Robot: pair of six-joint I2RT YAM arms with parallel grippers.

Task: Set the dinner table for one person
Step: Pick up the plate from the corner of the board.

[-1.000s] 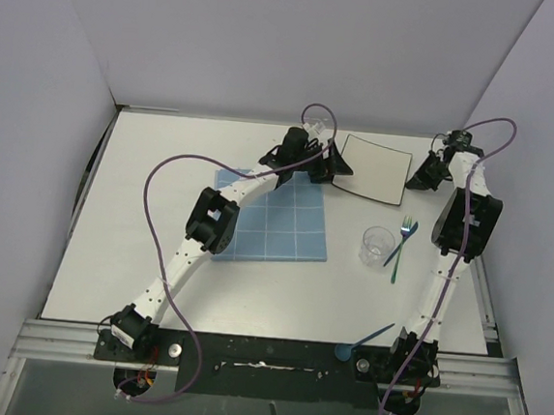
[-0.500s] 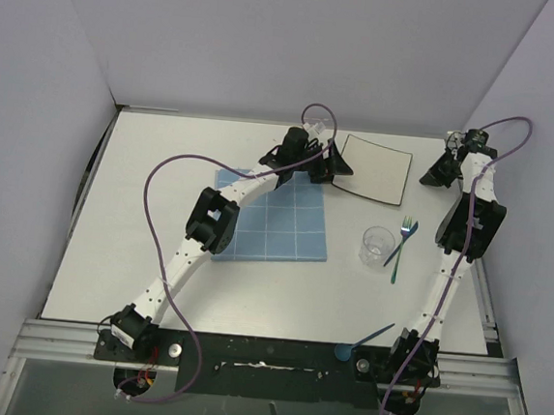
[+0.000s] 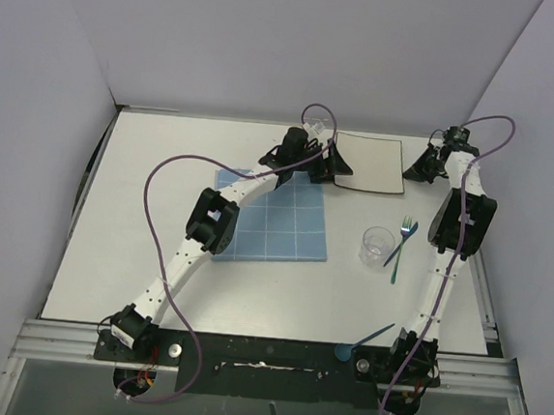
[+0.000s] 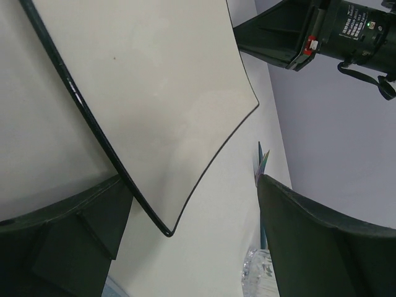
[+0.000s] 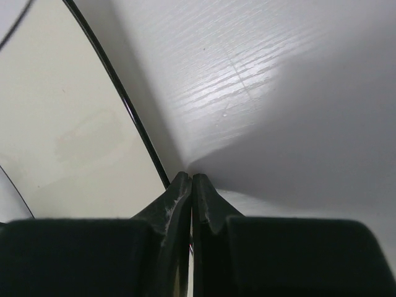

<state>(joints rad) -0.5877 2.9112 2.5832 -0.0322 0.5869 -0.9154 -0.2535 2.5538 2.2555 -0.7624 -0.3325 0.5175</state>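
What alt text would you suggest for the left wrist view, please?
A square white plate with a dark rim dominates, one corner between the left gripper's open fingers. The right gripper sits by its far edge; a fork's tip and clear glass show lower right.

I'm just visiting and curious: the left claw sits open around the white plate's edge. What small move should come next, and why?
Probably close the left gripper on the rim of the plate. Its jaws stand open with a corner between them, the right gripper is shut at the opposite edge, and the plate sits off the blue placemat.
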